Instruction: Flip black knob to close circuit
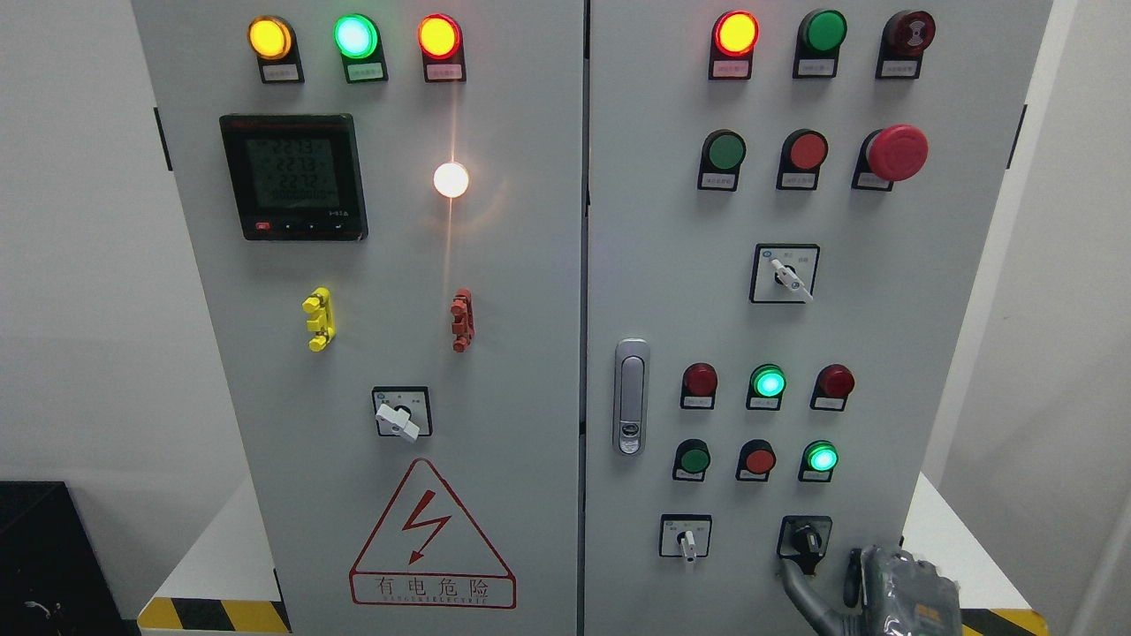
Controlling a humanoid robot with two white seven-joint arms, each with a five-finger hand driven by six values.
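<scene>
Right hand point(892, 587) at 5 o'clock, fingertip point(789, 570) touching underside of black knob point(806, 537) on cabinet point(884, 336); fingers partly curled, grip unclear. White switch point(687, 539) beside knob, 9 o'clock side.

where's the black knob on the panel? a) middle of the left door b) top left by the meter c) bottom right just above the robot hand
c: the black knob sits low on the right door, directly above the right hand.

right hand point(892, 587) cut off by the bottom edge, its finger point(800, 585) covering the lower part of the black knob point(806, 537) just above it, small label print above too tiny to read
</scene>
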